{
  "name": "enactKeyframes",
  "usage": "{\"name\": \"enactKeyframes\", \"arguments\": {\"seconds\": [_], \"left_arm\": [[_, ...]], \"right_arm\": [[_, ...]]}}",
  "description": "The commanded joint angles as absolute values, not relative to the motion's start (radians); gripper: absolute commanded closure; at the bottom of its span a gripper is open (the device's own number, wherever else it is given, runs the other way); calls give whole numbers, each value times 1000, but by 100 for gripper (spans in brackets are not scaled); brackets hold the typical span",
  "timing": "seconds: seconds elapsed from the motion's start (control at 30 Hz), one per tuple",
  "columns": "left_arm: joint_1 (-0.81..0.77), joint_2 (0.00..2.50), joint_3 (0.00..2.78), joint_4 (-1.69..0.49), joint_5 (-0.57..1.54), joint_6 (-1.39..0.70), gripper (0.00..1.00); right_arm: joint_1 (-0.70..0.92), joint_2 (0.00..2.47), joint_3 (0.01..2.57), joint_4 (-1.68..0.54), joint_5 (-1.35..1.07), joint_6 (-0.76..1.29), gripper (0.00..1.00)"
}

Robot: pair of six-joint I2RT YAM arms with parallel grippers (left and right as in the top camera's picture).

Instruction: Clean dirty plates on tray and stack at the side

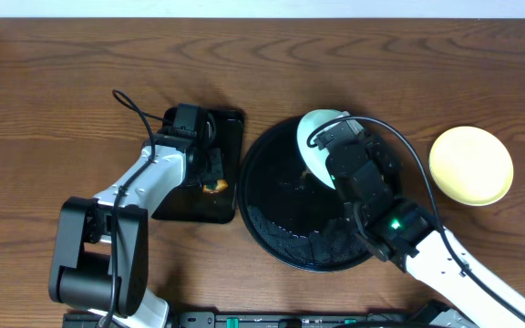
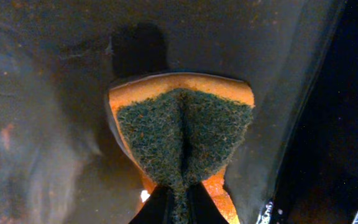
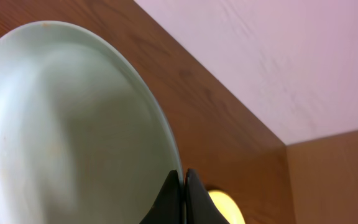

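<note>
- The right gripper (image 3: 181, 186) is clenched on the thin rim of a pale bluish-white plate (image 1: 315, 137). It holds the plate tilted up on edge over the far side of the round black tray (image 1: 272, 228).
- The left gripper (image 2: 178, 190) pinches an orange sponge (image 2: 185, 140) so hard that its green scouring face folds along the middle. The sponge hangs low over the smaller rectangular black tray (image 1: 176, 208), well apart from the plate.
- A yellow plate (image 1: 470, 166) lies flat on the table (image 1: 62, 73) to the right of the round tray, not touching it.
- Risk: the plate is held only at its edge. A firm push from the sponge could swing it about that pinch or slide it free, dropping it onto the tray.
- Risk: the folded sponge presents a narrow ridge, not a flat face. It may skid across the glaze, or work out from between the fingers under pressure.
- Risk: both arms must meet over the tray, and the right arm's cable (image 1: 372, 123) loops near the plate. A careless approach could snag it or knock the wrists together.
- Hard to make out: whether the plate bears any smear, since the right wrist view shows only a faint warm tint at its left edge.
- Hidden: the gripper covers the plate's lower edge, so I cannot tell whether it touches the tray. The right arm also covers part of the tray, and no third plate shows in any view.
</note>
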State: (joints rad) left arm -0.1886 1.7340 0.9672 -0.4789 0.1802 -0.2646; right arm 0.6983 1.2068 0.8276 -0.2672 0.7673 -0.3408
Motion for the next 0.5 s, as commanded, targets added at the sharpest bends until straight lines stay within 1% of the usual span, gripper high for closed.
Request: {"name": "enactKeyframes", "arguments": {"seconds": [0.0, 0.07, 0.1, 0.2, 0.27, 0.37, 0.47], "left_arm": [[-184, 1753, 966, -483, 171, -255, 92], [-184, 1753, 966, -485, 171, -255, 92], [-184, 1753, 966, -485, 171, -255, 92], [-184, 1753, 966, -485, 172, -255, 92], [-184, 1750, 966, -485, 180, -254, 93], [-184, 1715, 976, -488, 244, -213, 93], [-187, 1635, 984, -487, 291, -215, 92]], "right_arm": [[653, 1193, 848, -313, 834, -200, 99], [619, 1196, 848, -374, 819, -59, 99], [602, 1196, 848, -411, 775, 14, 99], [549, 1199, 847, -516, 566, 178, 99], [521, 1206, 845, -566, 474, 279, 99], [502, 1228, 834, -614, 382, 386, 99], [503, 1256, 820, -640, 331, 456, 99]]}}
